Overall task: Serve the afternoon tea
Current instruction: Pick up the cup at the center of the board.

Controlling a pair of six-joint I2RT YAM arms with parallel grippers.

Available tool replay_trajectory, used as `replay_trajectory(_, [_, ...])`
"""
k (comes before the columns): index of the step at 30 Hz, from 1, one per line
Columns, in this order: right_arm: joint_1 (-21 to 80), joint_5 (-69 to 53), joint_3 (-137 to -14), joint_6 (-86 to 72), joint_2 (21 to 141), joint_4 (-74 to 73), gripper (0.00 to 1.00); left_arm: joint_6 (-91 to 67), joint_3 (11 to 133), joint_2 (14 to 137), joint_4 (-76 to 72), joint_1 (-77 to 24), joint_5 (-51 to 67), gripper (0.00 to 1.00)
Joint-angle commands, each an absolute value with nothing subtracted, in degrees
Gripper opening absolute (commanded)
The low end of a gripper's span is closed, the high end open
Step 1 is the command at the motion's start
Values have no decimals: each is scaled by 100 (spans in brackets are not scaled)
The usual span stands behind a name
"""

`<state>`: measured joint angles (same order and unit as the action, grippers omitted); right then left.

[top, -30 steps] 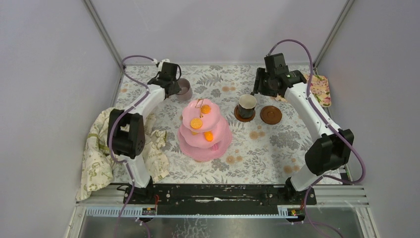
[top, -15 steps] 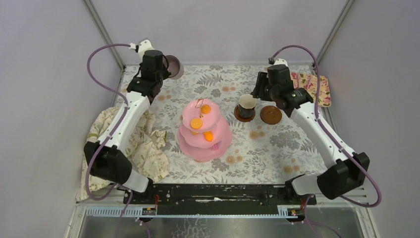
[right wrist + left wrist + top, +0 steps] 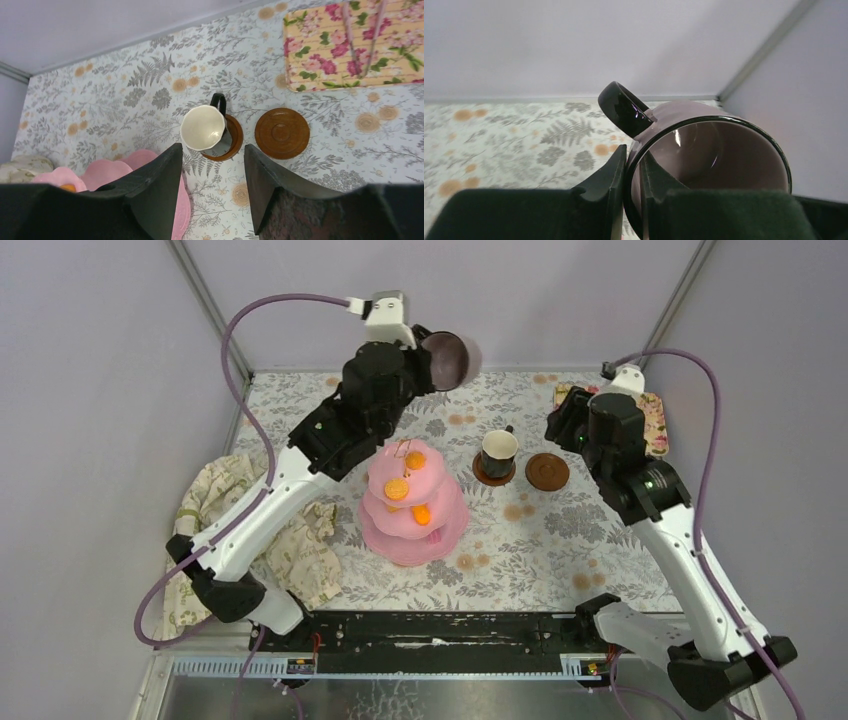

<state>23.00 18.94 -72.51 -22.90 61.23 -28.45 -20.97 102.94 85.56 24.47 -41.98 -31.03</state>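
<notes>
- Left gripper (image 3: 631, 170): clamped tight on the wall of the carried mug (image 3: 452, 358), one finger inside the rim and one outside, just beside the handle.
- Carried mug: high over the rear of the table, lying on its side, well apart from both saucers.
- Right gripper (image 3: 211, 148): jaws standing apart, nothing between them, hovering above the right side.
- Served mug (image 3: 203, 128): upright on its saucer (image 3: 235, 137), just right of the cake stand (image 3: 412, 502).
- Empty saucer (image 3: 281, 133): just beside the served one, likely your target.
- Handling, as a judgement:
  - Turn the carried mug upright before you descend.
  - Pass clear of the stand's gold handle (image 3: 405, 447).
  - Come down over the empty saucer's middle, away from the served mug.
  - A rim pinch may let the mug swing, so go slowly.
  - Release only once the base sits flat.
</notes>
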Motion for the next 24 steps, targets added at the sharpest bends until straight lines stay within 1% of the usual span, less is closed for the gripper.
replay_trajectory(1, [2342,2468,-7257,-2422,5655,-3208,55,-1560,11003,8839,2257,-4913,-3386,0])
replay_trajectory(7, [2341,2801,-7336,-2442,4932,-3914,55,-1221,11710,9681,2844,-5626,-3229,0])
replay_trajectory(15, [2346,3132,-7690,-2470,4383,-4784,55,-1302,12023,10508,3345,-6015,-2957,0])
replay_trajectory(20, [2342,2850,-7766,-2516,4404,-5183,55,-1219,12461,11068,3703,-6239,-2869,0])
replay_trajectory(24, [2346,2491,-7546,-2602,4406,-5269,55,-1182,12671,11363,3770,-6325,-2801,0])
